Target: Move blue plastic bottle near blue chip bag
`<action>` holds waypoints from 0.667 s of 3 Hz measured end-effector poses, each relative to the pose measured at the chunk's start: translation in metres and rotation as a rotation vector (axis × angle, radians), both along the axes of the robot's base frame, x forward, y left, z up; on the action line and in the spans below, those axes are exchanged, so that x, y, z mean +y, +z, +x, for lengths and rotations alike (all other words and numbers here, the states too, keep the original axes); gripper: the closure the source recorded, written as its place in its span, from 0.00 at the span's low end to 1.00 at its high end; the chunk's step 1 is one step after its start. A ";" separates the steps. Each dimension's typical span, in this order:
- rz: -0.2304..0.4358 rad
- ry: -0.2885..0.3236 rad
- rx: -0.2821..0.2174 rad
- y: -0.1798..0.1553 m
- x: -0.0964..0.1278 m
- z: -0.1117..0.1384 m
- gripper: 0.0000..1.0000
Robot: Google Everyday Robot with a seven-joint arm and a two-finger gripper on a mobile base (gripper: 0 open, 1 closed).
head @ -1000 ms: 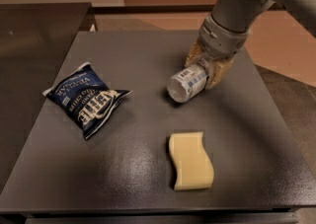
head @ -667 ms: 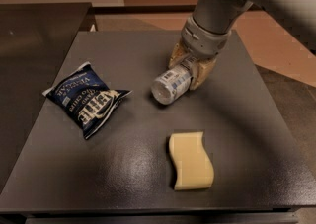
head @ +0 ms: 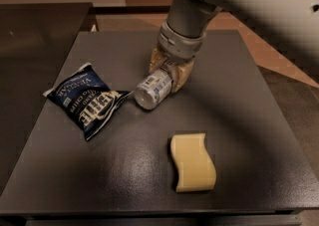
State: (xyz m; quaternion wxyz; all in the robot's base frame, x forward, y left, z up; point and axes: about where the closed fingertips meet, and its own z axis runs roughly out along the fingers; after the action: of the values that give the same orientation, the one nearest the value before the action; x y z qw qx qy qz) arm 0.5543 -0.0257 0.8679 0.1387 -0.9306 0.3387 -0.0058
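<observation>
Camera view:
- The gripper [head: 168, 73] is hanging over the far middle of the table [head: 239, 95], at the end of a thick, smooth, pale grey arm [head: 199, 6] that is entering from the upper right.
- Its two tan, blunt fingers [head: 182, 76] are clamping the blue plastic bottle [head: 153, 89] from either side, one finger on each flank of the bottle's far end.
- The blue plastic bottle is lying tilted, a small cylinder with a glossy bluish-grey and white label; its round end is pointing toward the lower left.
- That round end is sitting just beside the right corner of the blue chip bag [head: 87, 101]; it cannot be determined whether the two are touching.
- The blue chip bag is lying flat on the left part of the table, a crinkled navy foil pouch with large white lettering and white sealed edges.
- A pale yellow sponge [head: 193, 163] with wavy sides and a matte face is lying near the front edge, well apart from the bottle.
- The table is showing a dark grey, faintly speckled, low-sheen rectangular top.
</observation>
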 end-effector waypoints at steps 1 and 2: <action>-0.002 0.041 -0.011 -0.007 0.017 -0.003 0.59; 0.005 0.057 -0.017 -0.015 0.031 -0.006 0.35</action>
State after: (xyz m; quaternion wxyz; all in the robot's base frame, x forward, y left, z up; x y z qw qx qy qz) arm 0.5479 0.0052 0.8533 0.1441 -0.9394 0.3108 -0.0088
